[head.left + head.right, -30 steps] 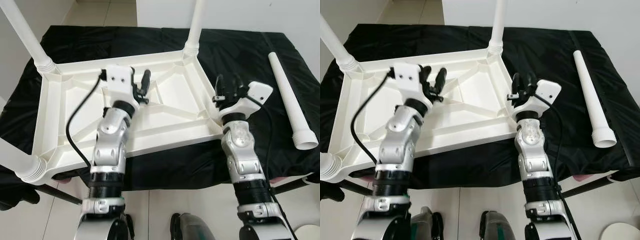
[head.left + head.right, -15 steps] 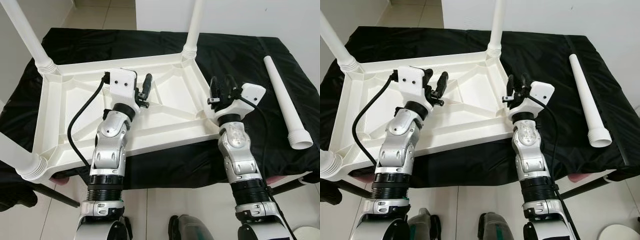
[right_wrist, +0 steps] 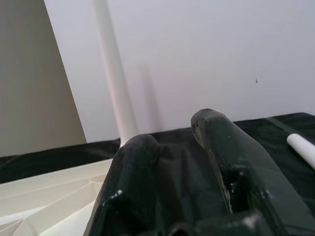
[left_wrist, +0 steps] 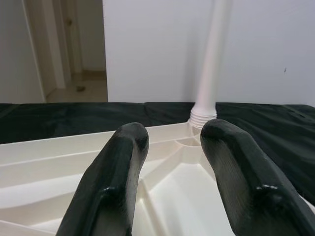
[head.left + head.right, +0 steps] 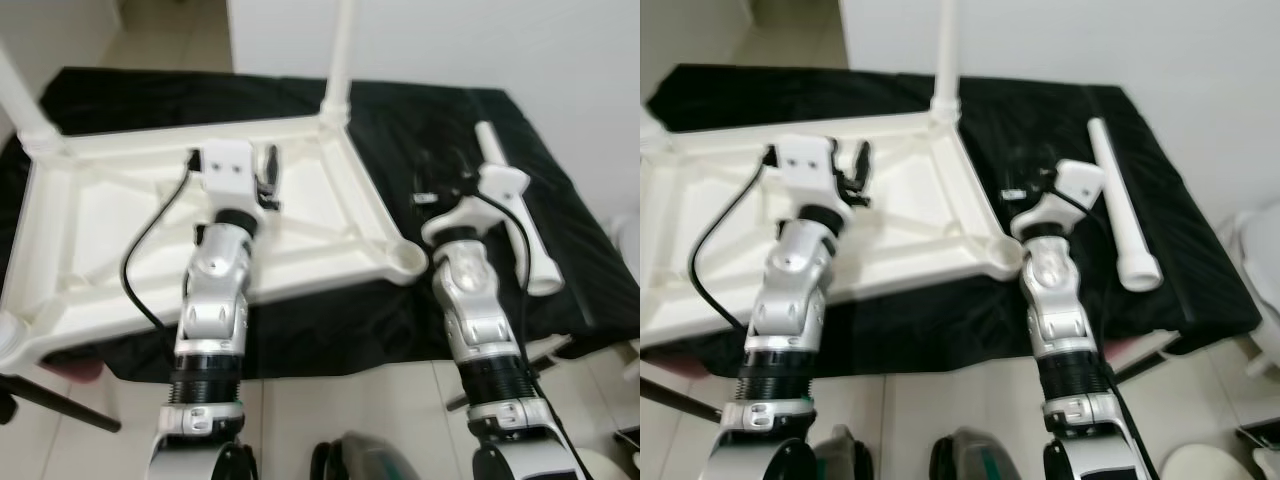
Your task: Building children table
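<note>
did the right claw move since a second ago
Yes. The right claw has gone from the tabletop's empty corner socket out over the black cloth, toward the loose leg.

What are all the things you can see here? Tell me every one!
Upside-down table top: one, white, lying on the black cloth, under the left arm.
Table legs screwed in: at least two, white, standing up from the far corners; a third corner at the near left edge is cut off by the picture.
Empty leg socket: one, white, at the near right corner of the table top.
Loose leg: one, white, lying on the cloth to the right of the right arm.
Black cloth: one, black, covering the work surface.
Floor: pale tiles, in front of the work surface.
Wall: white, behind.
Left gripper: black fingers, open, over the table top.
Right gripper: black fingers, apart, over the cloth near the empty socket.
</note>
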{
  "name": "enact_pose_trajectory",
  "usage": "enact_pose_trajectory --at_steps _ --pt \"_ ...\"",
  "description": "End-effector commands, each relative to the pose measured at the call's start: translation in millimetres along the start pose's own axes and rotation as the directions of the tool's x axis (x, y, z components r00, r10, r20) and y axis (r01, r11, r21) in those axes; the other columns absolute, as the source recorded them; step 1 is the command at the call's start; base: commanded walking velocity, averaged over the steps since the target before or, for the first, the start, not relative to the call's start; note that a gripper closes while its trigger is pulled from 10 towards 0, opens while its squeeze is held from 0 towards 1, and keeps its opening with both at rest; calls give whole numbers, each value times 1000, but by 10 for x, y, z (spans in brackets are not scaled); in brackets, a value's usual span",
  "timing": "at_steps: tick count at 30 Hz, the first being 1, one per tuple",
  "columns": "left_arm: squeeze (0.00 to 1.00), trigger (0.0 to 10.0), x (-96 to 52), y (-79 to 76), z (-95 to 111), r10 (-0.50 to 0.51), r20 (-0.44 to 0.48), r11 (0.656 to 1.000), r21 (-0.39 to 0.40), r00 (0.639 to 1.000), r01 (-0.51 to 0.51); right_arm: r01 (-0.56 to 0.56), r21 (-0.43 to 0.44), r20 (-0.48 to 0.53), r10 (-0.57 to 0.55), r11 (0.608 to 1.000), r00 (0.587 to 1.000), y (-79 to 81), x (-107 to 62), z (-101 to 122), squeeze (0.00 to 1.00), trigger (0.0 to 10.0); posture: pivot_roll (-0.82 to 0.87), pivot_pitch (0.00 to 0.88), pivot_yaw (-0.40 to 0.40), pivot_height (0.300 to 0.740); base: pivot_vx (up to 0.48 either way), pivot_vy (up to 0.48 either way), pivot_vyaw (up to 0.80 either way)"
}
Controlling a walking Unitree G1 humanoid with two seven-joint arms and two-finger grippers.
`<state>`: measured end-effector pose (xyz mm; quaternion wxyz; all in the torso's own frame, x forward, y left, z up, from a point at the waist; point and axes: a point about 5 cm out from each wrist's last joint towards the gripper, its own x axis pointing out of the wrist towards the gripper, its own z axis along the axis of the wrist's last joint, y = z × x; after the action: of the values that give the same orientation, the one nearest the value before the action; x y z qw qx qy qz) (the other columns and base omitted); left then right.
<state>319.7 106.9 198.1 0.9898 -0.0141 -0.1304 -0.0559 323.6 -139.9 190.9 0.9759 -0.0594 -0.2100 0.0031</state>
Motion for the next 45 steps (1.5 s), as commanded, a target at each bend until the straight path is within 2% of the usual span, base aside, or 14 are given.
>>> enact_pose_trajectory --at_steps 1,15,18,26,27,28,29,30,34,37,38,43,44,45 --pt "0 10000 -3 -79 -10 -21 -9 1000 -6 1000 21 13 -11 -17 -13 1000 1000 -56 -27 -48 0 10000 -123 0 -25 740 0 -401 0" --pt "0 10000 -3 -109 -23 -25 -19 1000 -12 1000 25 15 -14 -10 -15 1000 1000 -63 -15 -38 0 10000 -126 0 -24 740 0 -386 0" --pt "0 10000 -10 -136 -34 -32 -25 999 -41 999 31 15 -16 -10 -15 1000 1000 -67 -15 -38 0 10000 -126 0 -24 740 0 0 0" --pt "0 10000 -7 -161 -17 -39 -22 998 -45 999 38 30 -8 -23 -30 1000 999 -106 24 -41 0 10000 -125 1 -25 740 0 0 0" --pt "0 10000 -8 -162 -16 -40 -21 998 -46 999 39 31 -6 -25 -31 999 999 -108 27 -43 67 10000 -125 1 -25 740 0 0 0" --pt "0 10000 -8 -162 -16 -40 -21 998 -46 999 39 31 -6 -25 -31 999 999 -108 27 -43 67 10000 -125 1 -25 740 0 0 0" --pt "0 10000 -7 -177 -10 -50 -24 998 -45 998 49 34 22 -40 -33 999 999 -111 41 -55 1000 10000 -124 3 -23 740 0 0 0" --pt "0 10000 -9 -221 8 -83 -27 995 -50 996 81 15 60 -76 -11 998 997 -91 85 -90 1000 10000 -125 12 -21 740 0 0 0" --pt "0 10000 -11 -270 20 -114 -36 993 -41 993 112 8 81 -128 2 997 992 -77 147 -140 1000 10000 -125 21 -24 740 0 0 0" --pt "0 10000 -18 -312 34 -145 -34 989 -26 989 144 -19 79 -154 31 997 988 -45 191 -157 1000 10000 -123 29 -26 740 0 0 0" --pt "0 10000 -29 -347 41 -173 -37 985 -18 984 172 -21 87 -188 37 996 981 -9 255 -173 1000 10000 -122 44 -28 740 0 0 0" --pt "0 10000 -36 -360 40 -185 -43 983 -16 982 184 -24 92 -216 44 995 975 24 295 -186 1000 10000 -122 46 -29 740 0 0 0" --pt "0 10000 -42 -368 36 -189 -50 982 -14 981 188 -31 118 -245 59 993 968 65 329 -189 0 10000 -121 56 -34 740 0 0 0" --pt "0 10000 -42 -368 36 -189 -50 982 -14 981 188 -31 118 -245 59 993 968 65 329 -189 0 10000 -121 56 -34 740 0 0 0"
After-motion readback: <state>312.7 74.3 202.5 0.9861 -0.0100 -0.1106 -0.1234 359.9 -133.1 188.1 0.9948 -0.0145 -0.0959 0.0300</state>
